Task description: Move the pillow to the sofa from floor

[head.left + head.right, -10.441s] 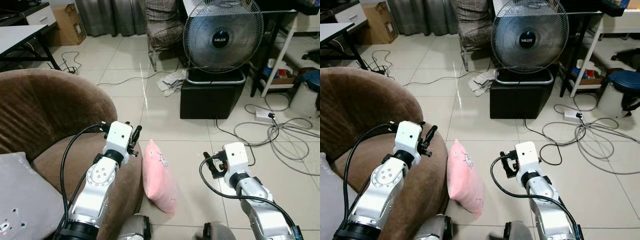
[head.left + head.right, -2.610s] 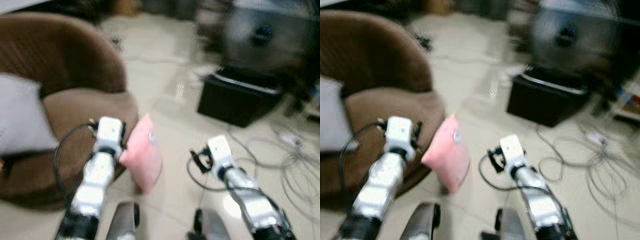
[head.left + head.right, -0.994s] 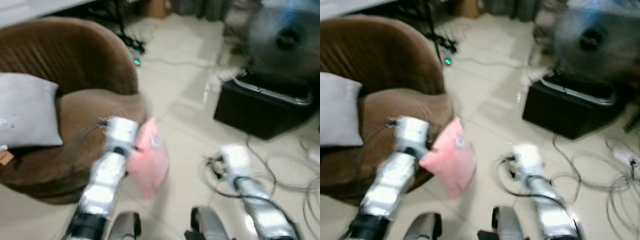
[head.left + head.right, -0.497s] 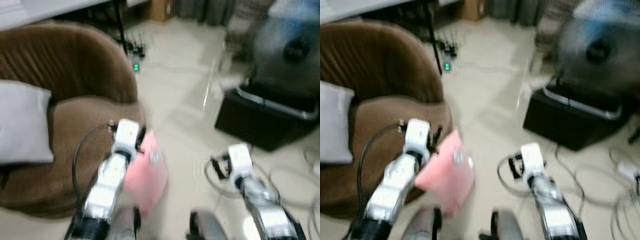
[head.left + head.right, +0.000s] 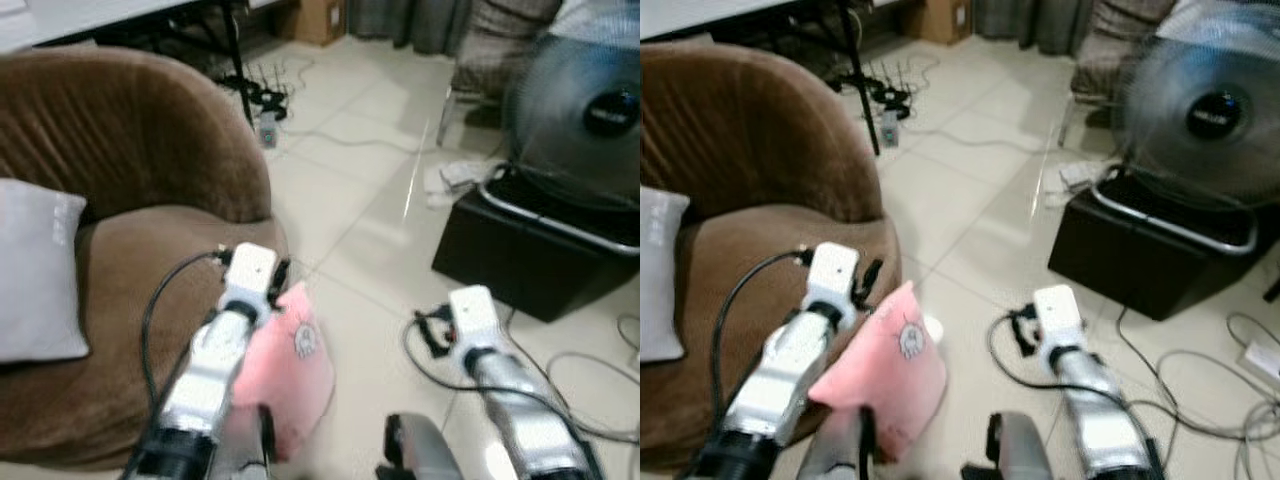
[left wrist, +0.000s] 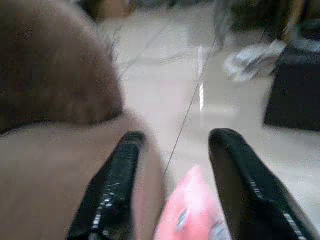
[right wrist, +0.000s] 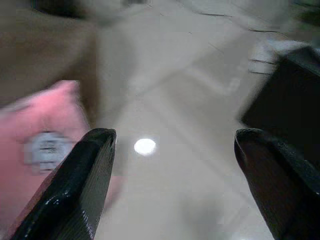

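A pink pillow [image 5: 288,372] with a small printed patch stands on edge on the tiled floor, leaning on the front of the round brown sofa [image 5: 130,150]. My left gripper [image 5: 281,274] hovers just above the pillow's top corner, by the sofa's seat edge. In the left wrist view its fingers [image 6: 112,190] are open, with the pillow's tip [image 6: 192,215] low between them. My right gripper [image 5: 429,331] hangs open over bare floor to the pillow's right. The right wrist view has the pillow [image 7: 35,130] off to one side, clear of its fingers [image 7: 75,185].
A grey cushion [image 5: 35,270] lies on the sofa seat. A large fan [image 5: 590,110] sits on a black box [image 5: 530,250] at the right. Cables [image 5: 590,365] trail over the floor by it, and a power strip [image 5: 268,128] lies beyond the sofa under a desk.
The camera has swung and steadied, so the sofa now takes up more of the left. My left gripper stays at the pillow's top corner; the right arm has shifted and come lower.
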